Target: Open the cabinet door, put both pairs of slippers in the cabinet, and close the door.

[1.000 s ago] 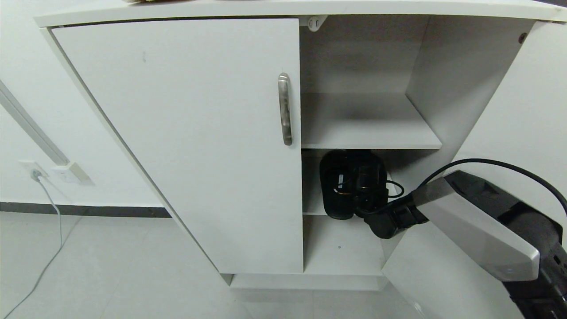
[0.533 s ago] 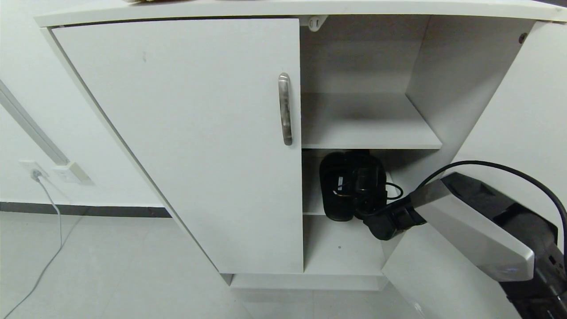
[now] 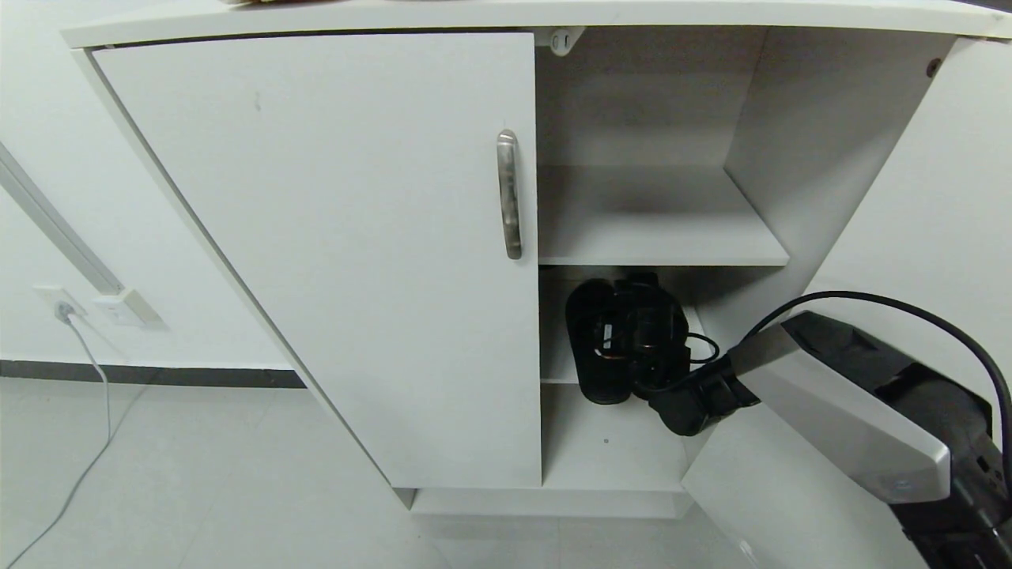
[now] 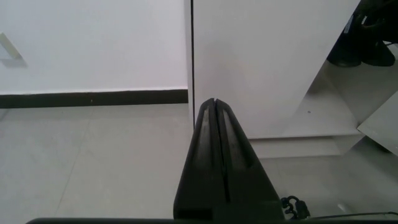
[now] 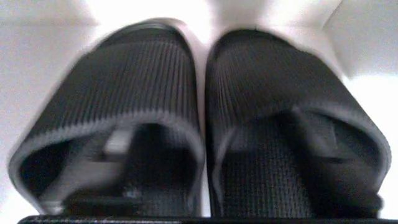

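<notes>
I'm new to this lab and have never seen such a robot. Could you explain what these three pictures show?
This is a two-armed robot on wheels, standing before a white cabinet. The wide picture comes from a camera on its head. It shows the cabinet's left door shut and its right door swung open. The right arm reaches inside to a pair of black slippers below the upper shelf. The other two pictures come from a camera on each wrist. The left wrist's shows its own gripper, fingers pressed together, above the floor beside the cabinet. The right wrist's looks at the two slippers from close up. The right gripper is opening to let go of them.
</notes>
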